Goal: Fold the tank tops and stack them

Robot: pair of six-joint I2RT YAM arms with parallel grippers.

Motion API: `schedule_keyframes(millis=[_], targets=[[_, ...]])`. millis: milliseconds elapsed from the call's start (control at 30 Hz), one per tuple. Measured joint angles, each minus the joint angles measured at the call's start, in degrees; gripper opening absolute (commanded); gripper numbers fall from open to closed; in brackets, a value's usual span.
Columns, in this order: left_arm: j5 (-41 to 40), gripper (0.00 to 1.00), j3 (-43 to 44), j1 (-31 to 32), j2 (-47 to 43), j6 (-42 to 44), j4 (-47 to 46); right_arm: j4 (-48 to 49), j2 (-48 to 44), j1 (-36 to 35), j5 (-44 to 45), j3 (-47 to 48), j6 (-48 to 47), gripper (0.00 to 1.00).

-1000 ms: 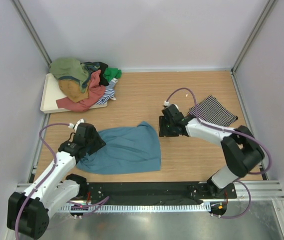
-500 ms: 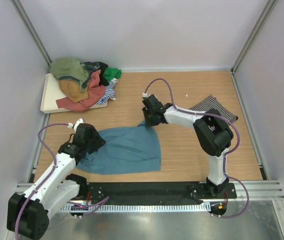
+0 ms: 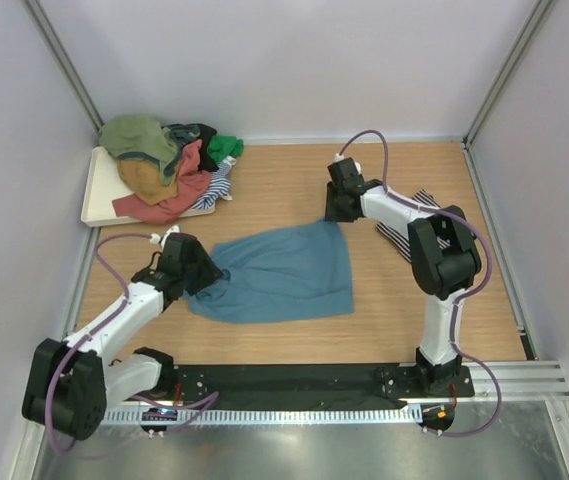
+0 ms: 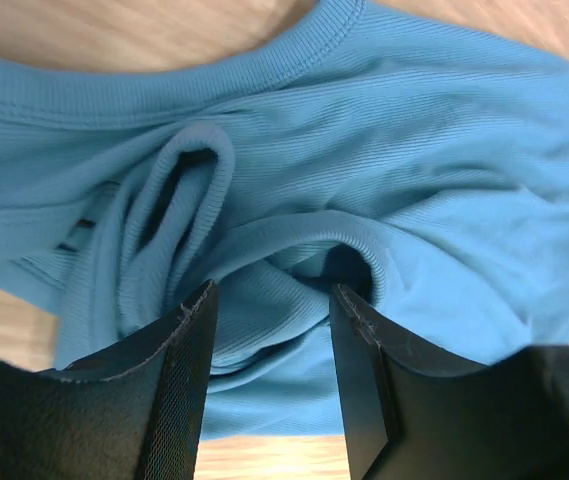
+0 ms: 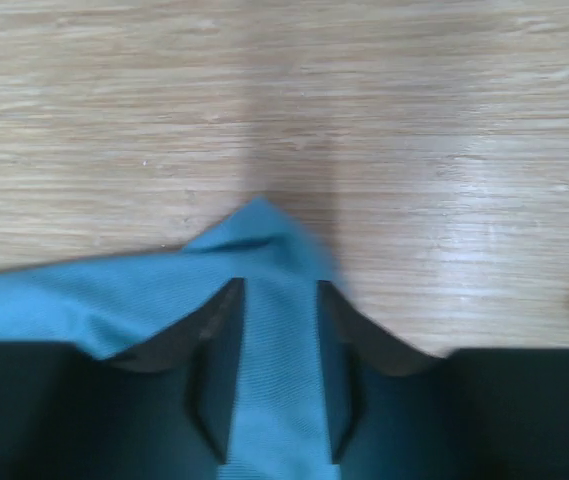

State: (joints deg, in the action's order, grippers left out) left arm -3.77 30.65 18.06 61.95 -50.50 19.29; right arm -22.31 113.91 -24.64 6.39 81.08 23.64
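A plain teal-blue tank top (image 3: 284, 270) lies stretched across the middle of the table. My left gripper (image 3: 204, 272) is open over its bunched left end; the left wrist view shows folds of the teal cloth (image 4: 414, 150) between the fingers of that gripper (image 4: 272, 300). My right gripper (image 3: 336, 213) is open at the far right corner. In the right wrist view a strip of teal cloth (image 5: 64, 300) runs between that gripper's (image 5: 279, 300) fingers. A folded black-and-white striped tank top (image 3: 394, 238) lies at the right, partly hidden under the right arm. Other tank tops (image 3: 164, 165) are heaped at the back left.
The heap of olive, mustard, coral, green and striped tops rests on a white tray (image 3: 94, 195) against the left wall. Grey walls close in the table on three sides. A black rail with the arm bases runs along the near edge.
The right gripper swung left to the teal top's corner, shut on it and pulled it toward the back right. The left gripper followed its end as the top shifted right and away.
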Motion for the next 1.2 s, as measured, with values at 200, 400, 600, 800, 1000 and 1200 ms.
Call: schedule_keyframes(millis=[200,400,600,800,1000,1200], targets=[[2.0,0.47,3.8,0.8,5.3,0.7,-3.0,0.7,-5.8,-1.0,-0.8,-3.7,0.3,0.49],[2.3,0.43,3.9,2.9,5.7,1.5,-3.9,-0.1,-18.5,-2.5,-0.9,-17.8,1.9,0.38],[2.0,0.43,5.5,7.4,5.8,1.5,-4.0,-1.2,-28.3,-2.6,-1.3,-28.9,4.0,0.40],[1.8,0.40,6.2,8.7,9.9,1.5,-4.5,-1.6,-31.8,-3.2,-3.0,-34.9,5.5,0.39],[1.8,0.29,6.2,9.4,13.7,1.9,-4.4,-1.2,-32.6,-3.5,-4.0,-38.4,6.4,0.37],[1.9,0.04,6.2,10.0,13.7,2.7,-4.4,-0.5,-33.6,-3.5,-4.7,-39.7,6.6,0.32]])
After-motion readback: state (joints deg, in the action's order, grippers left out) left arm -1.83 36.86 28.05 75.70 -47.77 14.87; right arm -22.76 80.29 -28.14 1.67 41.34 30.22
